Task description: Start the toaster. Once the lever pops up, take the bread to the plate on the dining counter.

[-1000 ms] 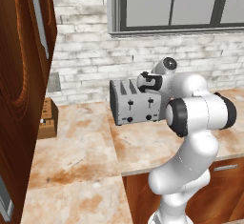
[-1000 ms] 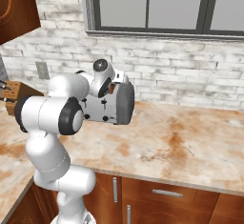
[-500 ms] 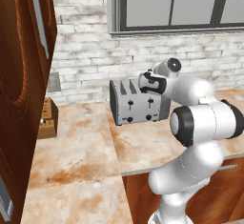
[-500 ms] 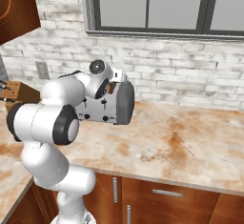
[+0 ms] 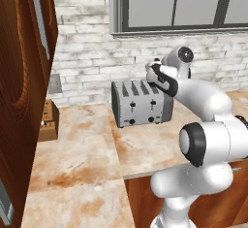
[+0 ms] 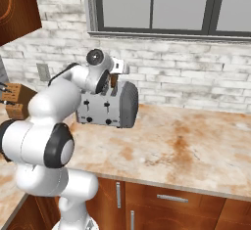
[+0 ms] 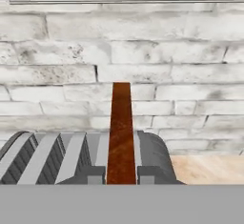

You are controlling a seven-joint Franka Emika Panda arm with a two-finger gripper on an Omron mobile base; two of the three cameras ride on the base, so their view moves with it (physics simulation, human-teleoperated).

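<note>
Bread (image 7: 121,132): we see it edge-on, raised above the toaster (image 5: 141,102) | gripper (image 7: 121,174): we see its fingers (image 7: 94,174) closed on the slice's upper end

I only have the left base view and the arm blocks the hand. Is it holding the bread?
Observer: Yes. In the hand view the gripper is shut on the bread, which stands edge-on between the finger tips.
Operator: Is it out of the toaster?
Observer: Mostly. The right base view shows the slice above the toaster, but I cannot tell whether its bottom edge is out of the slot.
Operator: Which end of the toaster?
Observer: In the hand view the slice sits toward one end, with the other slots all on one side of it.
</note>
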